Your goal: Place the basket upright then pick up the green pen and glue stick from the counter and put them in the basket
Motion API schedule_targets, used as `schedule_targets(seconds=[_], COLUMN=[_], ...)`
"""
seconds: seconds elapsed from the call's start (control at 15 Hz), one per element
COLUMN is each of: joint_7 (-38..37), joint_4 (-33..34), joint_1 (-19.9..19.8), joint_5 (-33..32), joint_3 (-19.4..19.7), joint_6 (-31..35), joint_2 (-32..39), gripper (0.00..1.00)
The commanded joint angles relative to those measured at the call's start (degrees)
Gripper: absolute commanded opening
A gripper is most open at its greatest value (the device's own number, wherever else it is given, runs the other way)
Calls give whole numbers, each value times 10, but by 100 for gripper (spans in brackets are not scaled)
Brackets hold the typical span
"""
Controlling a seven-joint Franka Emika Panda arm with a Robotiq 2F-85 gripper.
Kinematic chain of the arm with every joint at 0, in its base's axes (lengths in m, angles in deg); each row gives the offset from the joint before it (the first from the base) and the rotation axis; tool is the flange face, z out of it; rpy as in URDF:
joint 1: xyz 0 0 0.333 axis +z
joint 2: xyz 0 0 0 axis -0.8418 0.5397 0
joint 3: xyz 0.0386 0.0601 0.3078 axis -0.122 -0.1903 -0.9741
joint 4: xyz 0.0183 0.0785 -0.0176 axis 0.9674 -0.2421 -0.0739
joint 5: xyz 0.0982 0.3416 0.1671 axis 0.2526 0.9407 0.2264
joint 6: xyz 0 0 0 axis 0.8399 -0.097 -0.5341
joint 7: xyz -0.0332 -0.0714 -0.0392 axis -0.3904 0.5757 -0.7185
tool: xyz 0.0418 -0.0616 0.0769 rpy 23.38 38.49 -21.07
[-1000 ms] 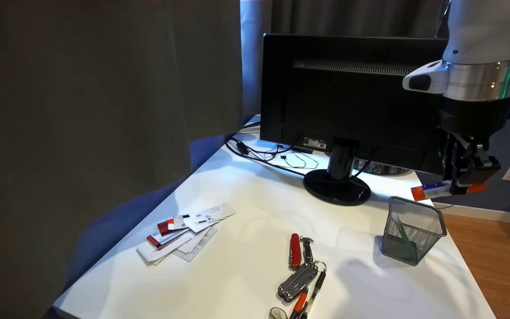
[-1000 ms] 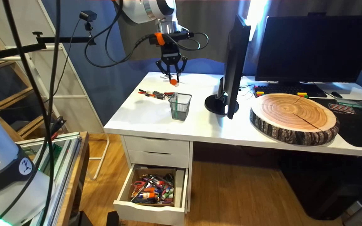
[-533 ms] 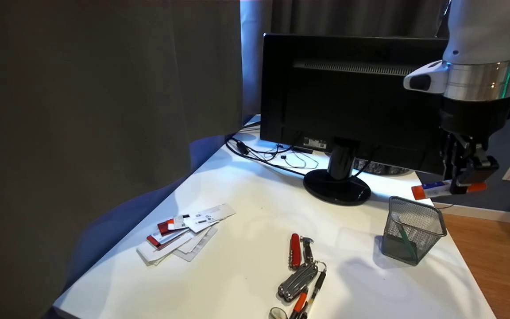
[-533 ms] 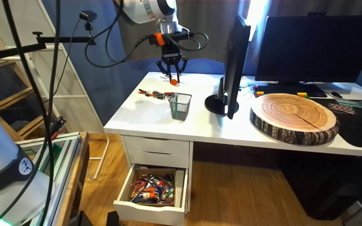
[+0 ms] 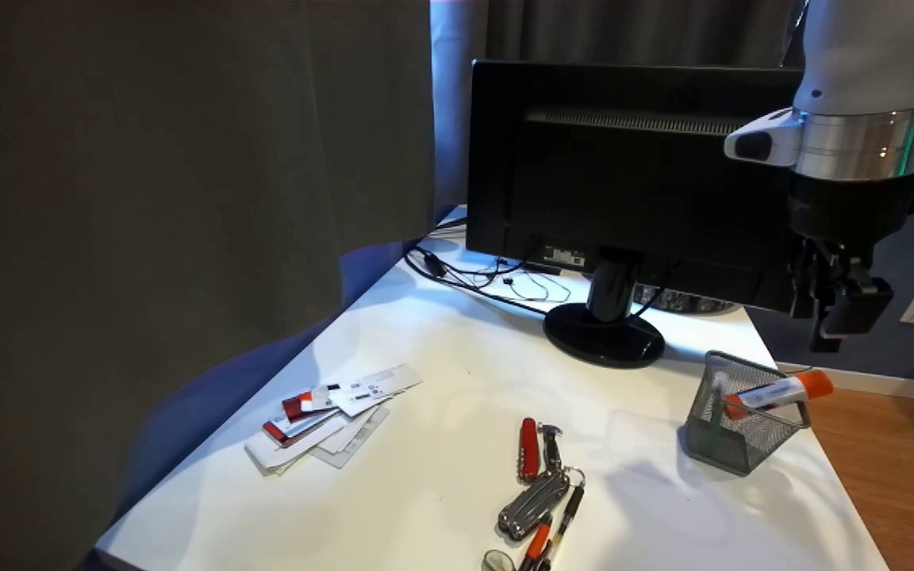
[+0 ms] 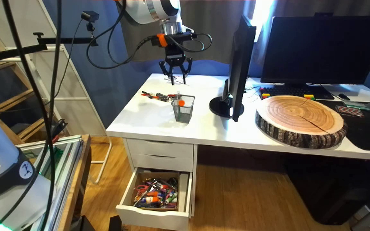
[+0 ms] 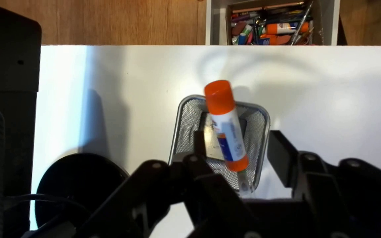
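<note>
The glue stick [image 5: 774,392], white with orange-red ends, is apart from my gripper [image 5: 816,329]. It slants across the mouth of the mesh basket [image 5: 743,452], its upper end sticking out past the rim; whether it rests there or is falling I cannot tell. On the counter [image 6: 143,118] the basket [image 6: 185,117] stands upright. The green pen [image 5: 716,416] leans inside it, mostly covered by the glue stick [image 7: 227,129] in the wrist view. Above the basket, my gripper [image 6: 178,82] is open, with a gap between its fingertips and nothing held.
A black monitor [image 5: 631,182] on a round base [image 5: 604,337] stands beside the basket. A multitool [image 5: 535,503], a red pocket knife [image 5: 528,448] and pens lie nearby, with a stack of papers [image 5: 330,420] further off. Below the counter a drawer [image 6: 154,216] is pulled out.
The gripper has opened and let go of the glue stick, which has dropped from between the fingers to the basket's mouth. Basket and pen have shifted slightly. The arm has hardly moved.
</note>
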Motion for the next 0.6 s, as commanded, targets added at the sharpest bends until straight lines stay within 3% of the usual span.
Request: schedule_targets(seconds=[0.0,0.13,0.2,0.53], joint_7=[-18,-23,-26,-32], joint_4=[-7,-7,-8,-10], joint_1=[8,8,9,4], joint_5=[-8,-8,-9,5], joint_3=[7,8,8,4], joint_6=[7,9,9,21], joint_2=[-6,-6,-6,-6], gripper=[84,98,100,100])
